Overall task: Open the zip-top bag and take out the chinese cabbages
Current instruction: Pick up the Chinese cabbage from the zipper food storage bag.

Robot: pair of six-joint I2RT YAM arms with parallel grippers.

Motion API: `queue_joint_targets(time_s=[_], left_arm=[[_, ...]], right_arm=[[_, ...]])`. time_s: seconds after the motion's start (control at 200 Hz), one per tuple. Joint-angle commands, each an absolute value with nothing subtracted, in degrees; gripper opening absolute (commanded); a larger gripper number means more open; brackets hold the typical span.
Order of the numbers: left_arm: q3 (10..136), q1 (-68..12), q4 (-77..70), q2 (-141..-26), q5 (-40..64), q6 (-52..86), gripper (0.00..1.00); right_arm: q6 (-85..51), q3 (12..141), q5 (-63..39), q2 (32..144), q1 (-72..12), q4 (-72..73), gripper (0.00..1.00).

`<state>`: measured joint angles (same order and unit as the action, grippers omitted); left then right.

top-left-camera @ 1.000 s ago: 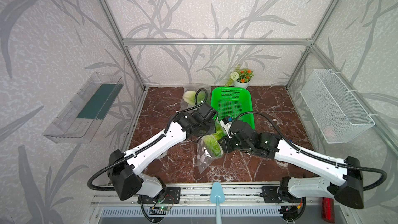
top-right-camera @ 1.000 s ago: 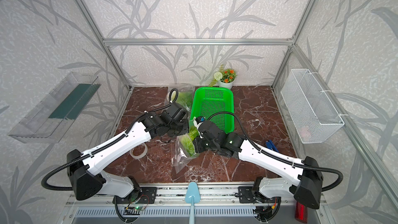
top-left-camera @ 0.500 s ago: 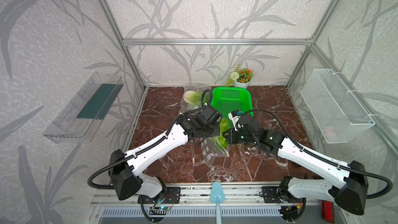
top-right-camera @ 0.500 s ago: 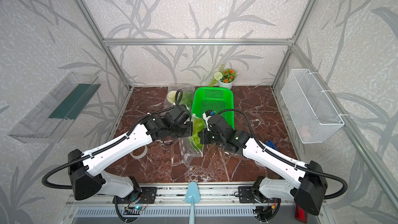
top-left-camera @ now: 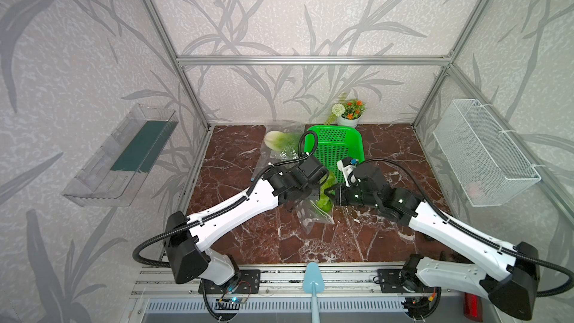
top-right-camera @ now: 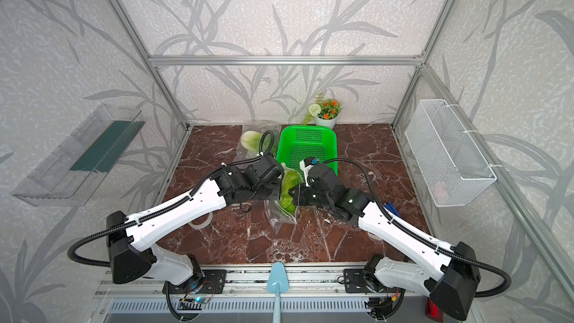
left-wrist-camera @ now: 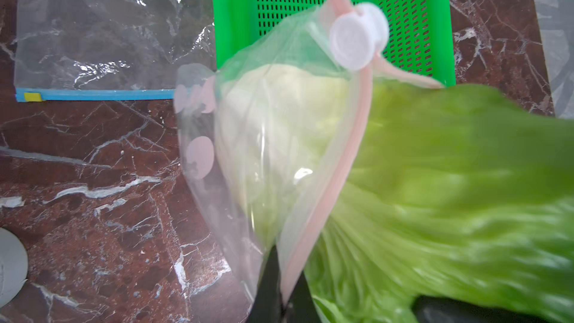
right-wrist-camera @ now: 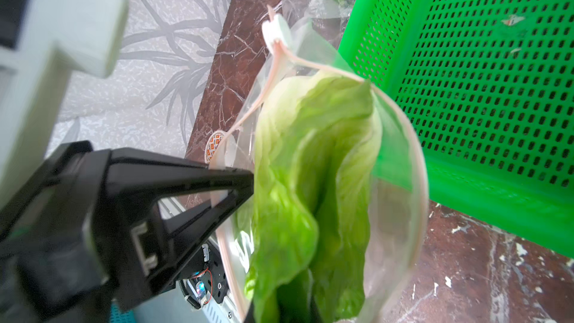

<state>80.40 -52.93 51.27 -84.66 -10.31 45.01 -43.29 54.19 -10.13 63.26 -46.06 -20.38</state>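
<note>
A clear zip-top bag (top-left-camera: 312,217) with a pink zip strip (left-wrist-camera: 348,150) and a white slider (left-wrist-camera: 357,37) hangs open above the table. My left gripper (left-wrist-camera: 284,293) is shut on its rim. One chinese cabbage (left-wrist-camera: 450,181) sticks halfway out of the mouth, white base inside the bag, green leaves outside. My right gripper (right-wrist-camera: 289,309) is shut on those leaves. Both top views show the two grippers (top-left-camera: 320,186) (top-left-camera: 334,195) close together in front of the green basket (top-left-camera: 334,144). Another cabbage (top-right-camera: 253,139) lies at the back left inside a different clear bag (left-wrist-camera: 93,41).
The flower pot (top-left-camera: 349,113) stands behind the basket. A tape roll (top-right-camera: 202,222) lies under the left arm, and a blue object (top-right-camera: 391,209) lies by the right arm. A wire basket (top-right-camera: 447,150) hangs on the right wall, a clear shelf (top-left-camera: 124,156) on the left.
Both grippers have moved slightly to the right with the bag. The right wrist has swung further right, and the cabbage leaves have come further out of the bag's mouth.
</note>
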Motion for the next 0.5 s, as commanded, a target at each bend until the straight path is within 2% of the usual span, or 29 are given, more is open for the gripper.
queue_joint_targets(time_s=[0.0, 0.285, 0.495], left_arm=[[81.13, -52.79, 55.56, -83.57, -16.38, 45.35, 0.00], [81.68, -52.82, 53.91, -84.45, -14.42, 44.60, 0.00], [81.02, -52.58, 53.35, -85.34, -16.95, 46.68, 0.00]], right_arm=[[-43.72, 53.29, -10.23, 58.80, -45.79, -21.15, 0.00], [-45.52, 48.74, -12.30, 53.44, -46.05, -14.50, 0.00], [-41.49, 49.27, -15.19, 50.80, -47.00, -12.61, 0.00]])
